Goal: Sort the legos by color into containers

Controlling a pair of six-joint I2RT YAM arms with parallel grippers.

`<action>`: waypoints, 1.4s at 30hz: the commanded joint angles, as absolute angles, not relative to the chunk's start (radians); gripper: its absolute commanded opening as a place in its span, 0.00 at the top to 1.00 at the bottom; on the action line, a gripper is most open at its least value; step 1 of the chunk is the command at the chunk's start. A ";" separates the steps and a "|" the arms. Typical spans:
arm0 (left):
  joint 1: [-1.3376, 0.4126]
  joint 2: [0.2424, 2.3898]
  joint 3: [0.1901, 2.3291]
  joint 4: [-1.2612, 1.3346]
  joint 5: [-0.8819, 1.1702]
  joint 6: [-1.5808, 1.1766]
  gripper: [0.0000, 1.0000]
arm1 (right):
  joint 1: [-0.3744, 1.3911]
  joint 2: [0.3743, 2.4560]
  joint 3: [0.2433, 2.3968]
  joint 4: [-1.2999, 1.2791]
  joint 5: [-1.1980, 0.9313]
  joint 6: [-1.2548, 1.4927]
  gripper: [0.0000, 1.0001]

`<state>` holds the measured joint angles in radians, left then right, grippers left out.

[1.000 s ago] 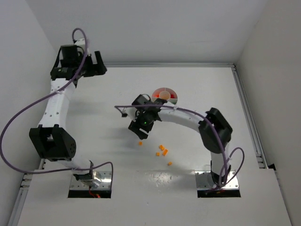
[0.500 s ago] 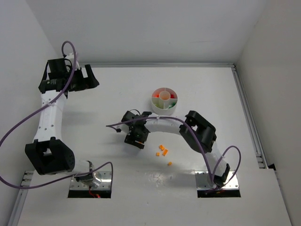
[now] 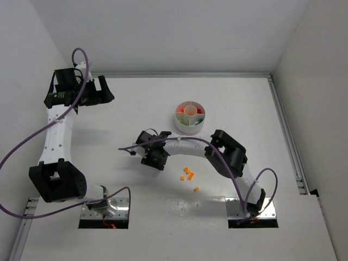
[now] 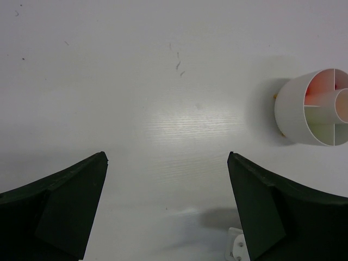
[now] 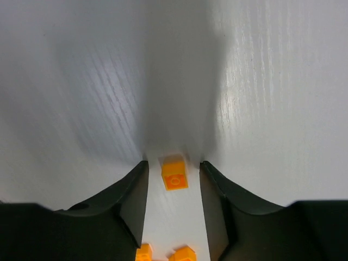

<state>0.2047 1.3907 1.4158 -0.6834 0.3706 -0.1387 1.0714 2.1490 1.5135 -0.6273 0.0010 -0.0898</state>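
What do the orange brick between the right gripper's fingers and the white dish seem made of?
Orange brick: probably moulded plastic, smooth, evenly coloured, with a round stud on top. White dish: likely thin matt plastic; its inner walls glow faintly red and green, so perhaps translucent.

No text, label, brand name, number or sign can be read in any of the three views (the top one and both wrist ones).
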 commanded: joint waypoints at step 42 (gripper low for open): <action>-0.163 1.494 1.428 -0.548 0.252 -0.054 0.01 | 0.580 1.891 1.784 -0.600 0.061 0.006 1.00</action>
